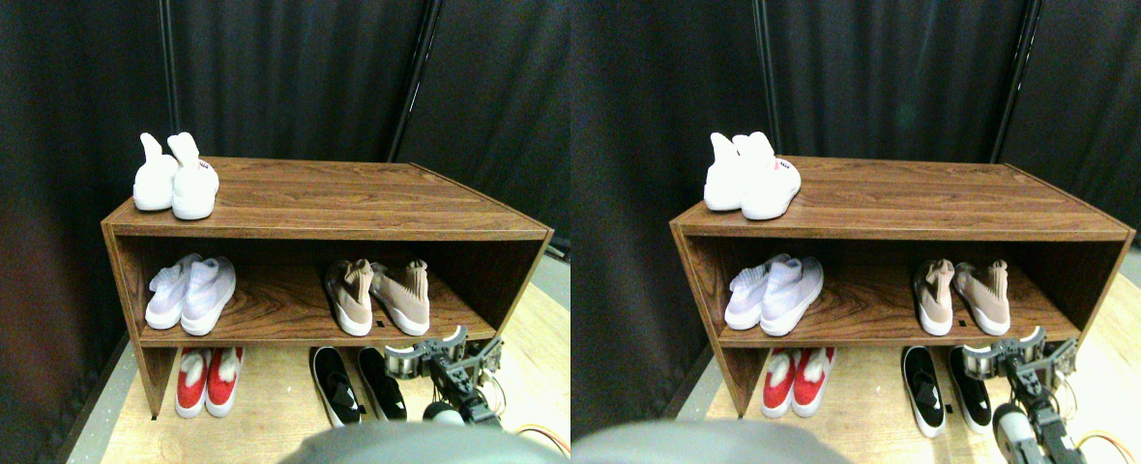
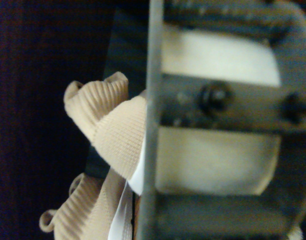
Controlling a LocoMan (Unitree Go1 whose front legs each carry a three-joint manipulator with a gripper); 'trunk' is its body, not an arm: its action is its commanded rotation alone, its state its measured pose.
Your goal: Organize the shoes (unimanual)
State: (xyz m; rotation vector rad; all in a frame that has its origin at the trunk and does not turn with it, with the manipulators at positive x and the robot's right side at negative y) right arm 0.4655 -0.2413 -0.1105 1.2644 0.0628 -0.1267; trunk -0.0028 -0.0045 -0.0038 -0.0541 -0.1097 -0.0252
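Right gripper (image 1: 440,356) sits at the lower right of the left half, just below the front edge of the middle shelf board and right of the black slip-ons. Jaw state: cannot tell — the stereo view shows only a grey cluster of hardware, and in the wrist view the dark jaw frame (image 2: 220,125) fills most of the picture without showing the gap. Nothing is visibly held.

Nearest task item: the dusty-pink knit pair (image 1: 379,293), on the middle shelf right of centre, directly above and slightly left of the gripper. In the wrist view the ribbed pink collar and a strip of white sole (image 2: 105,135) lie close beside the jaw frame; contact cannot be confirmed. The two pink shoes are splayed, toes angled apart.

Further out: black slip-ons (image 1: 358,384) on the floor, lower centre, roughly parallel. Red pair (image 1: 208,379) on the floor at lower left, side by side. Pale-lavender pair (image 1: 191,293) at middle shelf left, close together. White pair (image 1: 176,177) on top of the wooden rack (image 1: 358,193), upper left.

Judgement: four pairs look tidy; the pink pair appears to be the remaining work — aligning it seems the step in hand.
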